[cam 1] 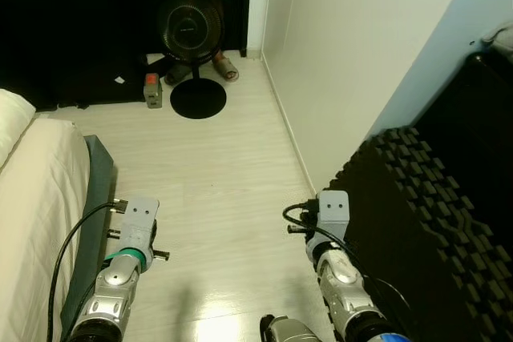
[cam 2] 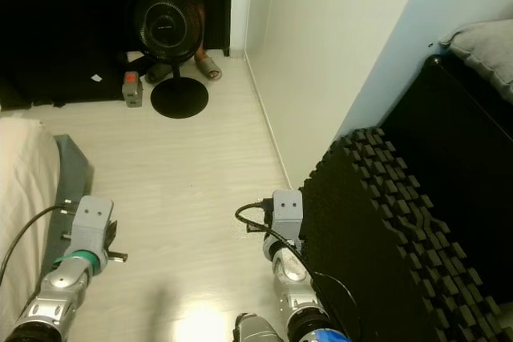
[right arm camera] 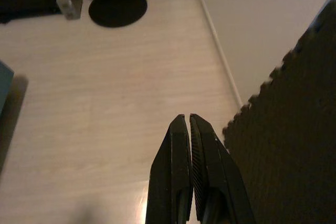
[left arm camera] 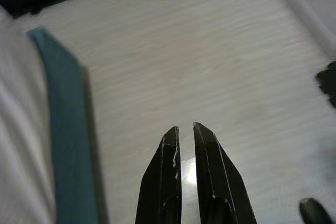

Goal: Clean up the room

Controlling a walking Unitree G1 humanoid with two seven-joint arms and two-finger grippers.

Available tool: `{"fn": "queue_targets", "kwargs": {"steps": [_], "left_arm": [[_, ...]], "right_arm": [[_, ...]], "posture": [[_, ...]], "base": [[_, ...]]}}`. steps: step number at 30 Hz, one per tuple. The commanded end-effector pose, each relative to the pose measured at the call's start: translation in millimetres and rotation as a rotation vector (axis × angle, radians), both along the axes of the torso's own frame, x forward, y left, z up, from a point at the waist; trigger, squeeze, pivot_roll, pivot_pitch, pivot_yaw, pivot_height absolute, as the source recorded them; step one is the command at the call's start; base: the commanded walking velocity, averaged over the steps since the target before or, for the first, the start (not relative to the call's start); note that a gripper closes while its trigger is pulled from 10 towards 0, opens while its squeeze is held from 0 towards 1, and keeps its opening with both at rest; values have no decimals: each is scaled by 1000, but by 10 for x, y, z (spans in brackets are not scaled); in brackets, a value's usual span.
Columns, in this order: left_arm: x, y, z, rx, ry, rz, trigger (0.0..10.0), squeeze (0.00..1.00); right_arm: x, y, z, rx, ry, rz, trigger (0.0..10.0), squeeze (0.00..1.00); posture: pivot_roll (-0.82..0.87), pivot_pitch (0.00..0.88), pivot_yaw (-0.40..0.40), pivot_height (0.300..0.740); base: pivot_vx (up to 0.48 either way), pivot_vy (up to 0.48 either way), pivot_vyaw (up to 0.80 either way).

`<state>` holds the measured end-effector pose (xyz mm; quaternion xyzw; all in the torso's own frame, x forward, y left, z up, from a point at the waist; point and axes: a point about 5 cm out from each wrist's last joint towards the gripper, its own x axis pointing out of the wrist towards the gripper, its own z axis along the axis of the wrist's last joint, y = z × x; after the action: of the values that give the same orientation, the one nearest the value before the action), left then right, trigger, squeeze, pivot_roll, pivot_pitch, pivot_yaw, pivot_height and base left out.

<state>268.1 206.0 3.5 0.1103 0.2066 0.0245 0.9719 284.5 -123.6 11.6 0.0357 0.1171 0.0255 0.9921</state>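
Item: pale wood floor [cam 1: 224, 174], a narrow strip running from the robot toward a dark far end of the room.

Landmark: standing fan [cam 1: 189, 30] at the far end of the floor, black round head on a thin pole, flat black disc base [cam 1: 198, 100] on the boards.

- Small grey box with an orange top [cam 1: 152, 90]: on the floor, just beside the fan's base, on the bed's side of it.
- Pair of slippers [cam 1: 226, 67]: on the floor behind the fan's base, partly hidden by the pole; a person's feet seem to be in them, dark clothing above.
- White scrap [cam 1: 119, 80]: on the dark ground, farther from the fan than the grey box, same side.
- Bed [cam 1: 32, 198]: cream bedding on a grey-green frame edge, well nearer the robot than the fan, along the robot's left.
- White wall with skirting [cam 1: 337, 62]: runs from beside the fan toward the robot, on the right.
- Black foam mats [cam 1: 425, 222]: ridged, stacked upright against the wall, well away from the fan, close by the right arm.
- Grey cushion [cam 2: 485, 42]: atop dark furniture behind the mats.

Left claw [left arm camera: 185, 129]: over bare floor beside the bed frame, fingers almost together with a thin slit between, grasping nothing.

Right claw [right arm camera: 189, 119]: over bare floor beside the mats, fingers pressed together, empty.
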Motion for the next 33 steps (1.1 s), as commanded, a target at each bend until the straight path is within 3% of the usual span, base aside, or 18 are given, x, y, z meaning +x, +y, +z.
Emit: {"fn": "queue_targets", "kwargs": {"steps": [1,7,14,33], "left_arm": [[36,-86,27,-3,-24,-24,10000,0],[85,-135,88,-14,-53,-33,10000,0],[80,-125,86,-9,-55,-31,10000,0],[66,-118,79,-7,-59,-26,10000,0]], "right_arm": [[26,-75,63,-8,-44,-23,10000,0],[20,-102,78,-10,-64,-17,10000,0],[-10,-63,47,-60,-55,20,10000,0],[-53,-108,11,-65,-41,20,10000,0]], "posture": [[-70,38,7,740],[-68,35,7,740],[-66,32,5,740],[-60,44,0,740]], "base": [[480,0,0],[473,0,0],[466,0,0],[459,0,0]]}}
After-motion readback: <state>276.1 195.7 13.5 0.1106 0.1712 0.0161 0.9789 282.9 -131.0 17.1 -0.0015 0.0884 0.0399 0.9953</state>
